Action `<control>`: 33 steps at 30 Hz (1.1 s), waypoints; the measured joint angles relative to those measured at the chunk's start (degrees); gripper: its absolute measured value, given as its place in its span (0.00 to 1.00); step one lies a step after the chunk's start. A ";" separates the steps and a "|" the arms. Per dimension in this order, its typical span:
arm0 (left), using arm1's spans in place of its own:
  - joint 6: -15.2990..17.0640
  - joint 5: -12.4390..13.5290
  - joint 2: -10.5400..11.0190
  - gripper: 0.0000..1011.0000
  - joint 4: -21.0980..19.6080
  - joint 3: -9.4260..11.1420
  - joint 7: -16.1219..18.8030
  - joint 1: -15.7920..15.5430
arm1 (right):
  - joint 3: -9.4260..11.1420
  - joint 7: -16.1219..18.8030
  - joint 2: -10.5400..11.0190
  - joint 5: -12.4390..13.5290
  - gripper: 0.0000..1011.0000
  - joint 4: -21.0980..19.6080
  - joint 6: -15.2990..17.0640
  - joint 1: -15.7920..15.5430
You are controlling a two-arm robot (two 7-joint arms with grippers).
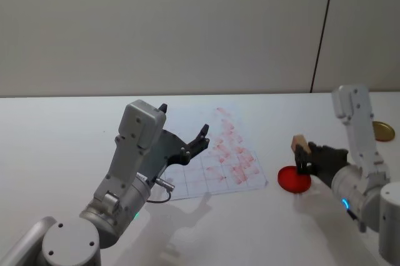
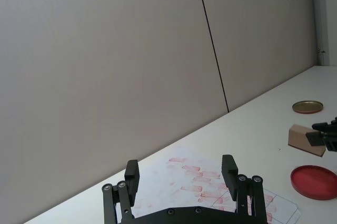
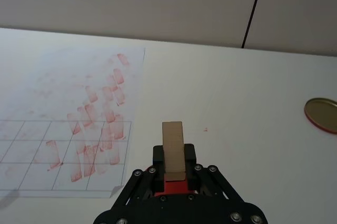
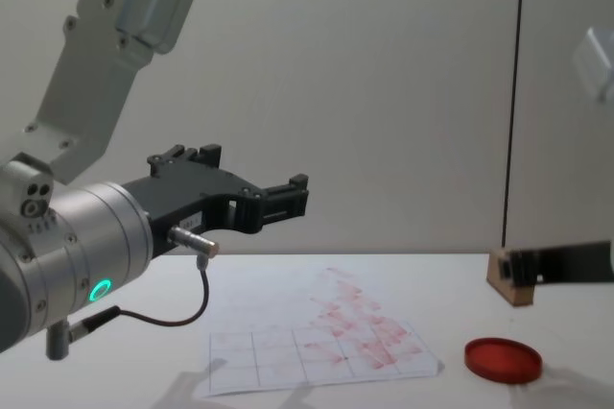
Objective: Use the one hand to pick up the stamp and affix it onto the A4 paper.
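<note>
The right gripper (image 1: pixel 304 157) is clamped on the stamp (image 1: pixel 298 142), holding the small wooden block in the air just above the red ink pad (image 1: pixel 294 179), clear of its surface as the chest view shows. The wrist view of that arm shows the block pinched between the two black fingers (image 3: pixel 192 155) with its long side pointing away from the wrist. The A4 paper (image 1: pixel 215 172) lies flat on the white table (image 1: pixel 56 128) to the robot's left of the pad, its far half crowded with smudged red marks and its near grid squares mostly bare only on the left. The left gripper (image 1: pixel 199 142) hangs raised over the near left part of the sheet with its fingers spread, holding nothing. The step in hand looks like the lowering of the stamp to the pad; the next move calls for bringing its face squarely down onto the pad.
</note>
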 joint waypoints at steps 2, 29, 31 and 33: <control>0.00 0.00 0.00 0.98 0.00 0.00 0.00 0.00 | -0.04 0.20 0.02 0.01 0.20 0.31 0.11 -0.24; 0.00 0.00 0.00 0.98 0.00 0.00 0.00 0.00 | -0.51 2.83 -0.48 -0.54 0.66 4.67 -3.30 -0.79; 0.00 0.00 0.00 0.98 0.00 0.00 0.00 0.00 | -0.52 2.92 -0.41 -0.73 0.71 4.31 -3.96 -0.98; 0.00 0.00 0.00 0.98 0.00 0.00 0.00 0.00 | -0.52 3.05 -0.24 -1.05 0.76 3.54 -5.04 -1.30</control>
